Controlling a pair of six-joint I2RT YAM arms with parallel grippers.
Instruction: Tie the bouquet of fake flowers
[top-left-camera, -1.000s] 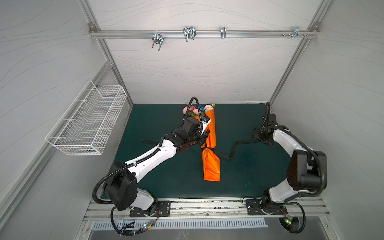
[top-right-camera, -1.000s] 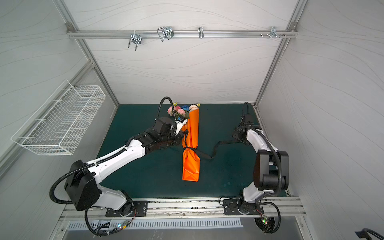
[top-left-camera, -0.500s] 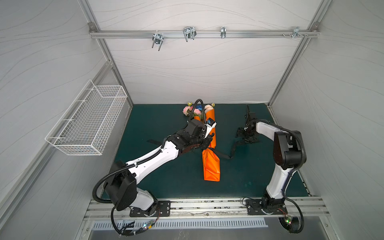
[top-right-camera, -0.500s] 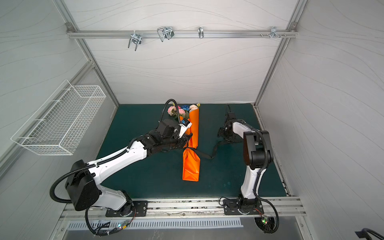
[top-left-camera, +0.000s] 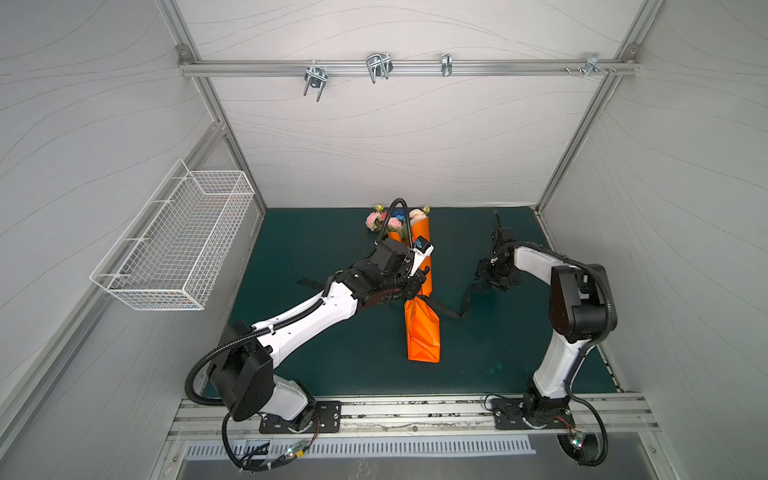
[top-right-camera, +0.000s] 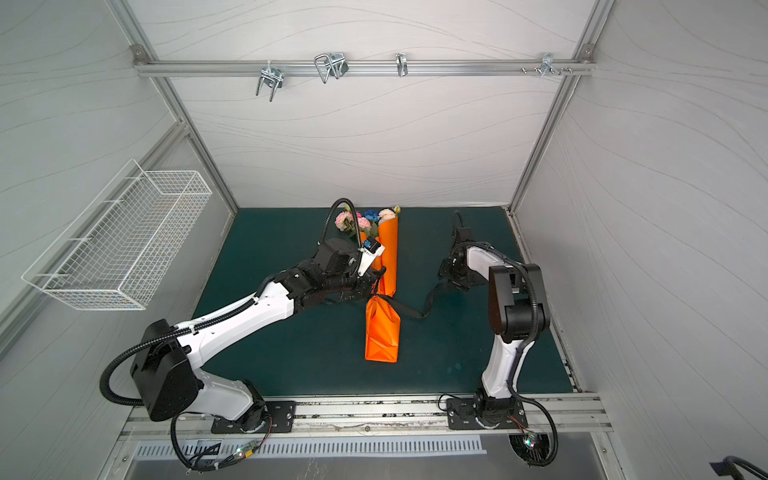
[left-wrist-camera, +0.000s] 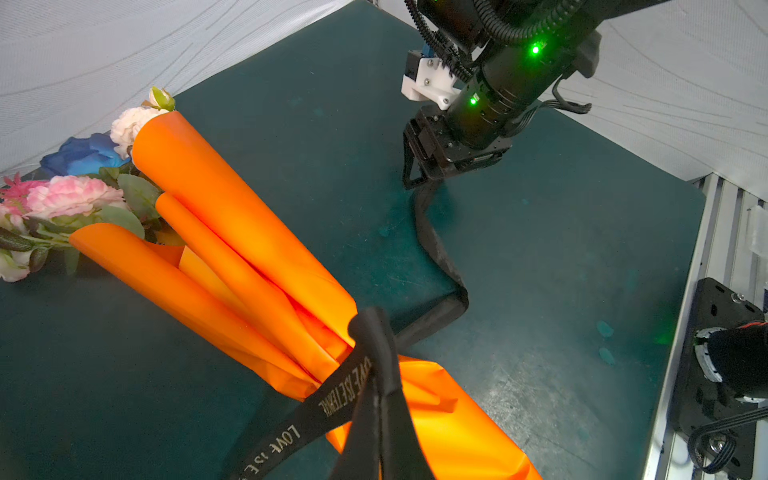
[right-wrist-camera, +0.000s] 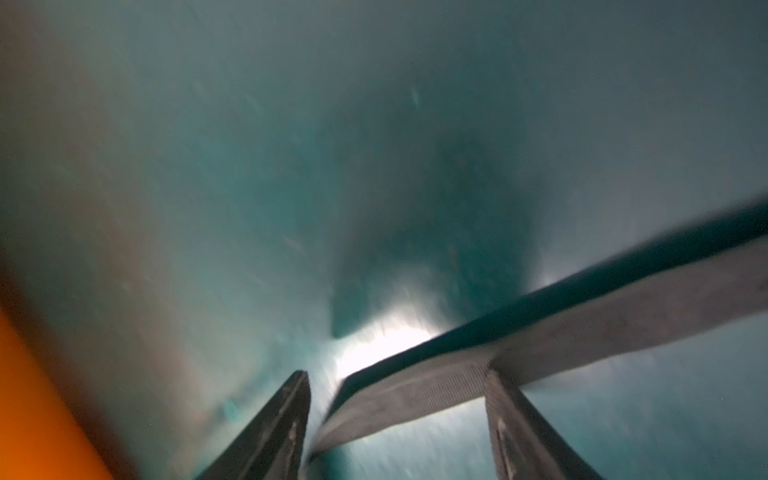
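On the green mat (top-left-camera: 353, 365) the bouquet of fake flowers (top-left-camera: 376, 220) lies mid-table, blossoms toward the far wall, stems rolled inside the orange paper (top-left-camera: 422, 332). The black ribbon (left-wrist-camera: 434, 249) crosses the wrap's waist, one tail trailing right. No knot or bow seen, so judged wrapped but untied, with cinching and tying left. Left arm stretches in from its near-left base, left gripper (left-wrist-camera: 374, 353) high over the crossing, fingers pressed together, seemingly pinching the ribbon. Right arm folded, elbow high. Right gripper (right-wrist-camera: 395, 374) is down at the right tail, jaws spread around it, not clamped.
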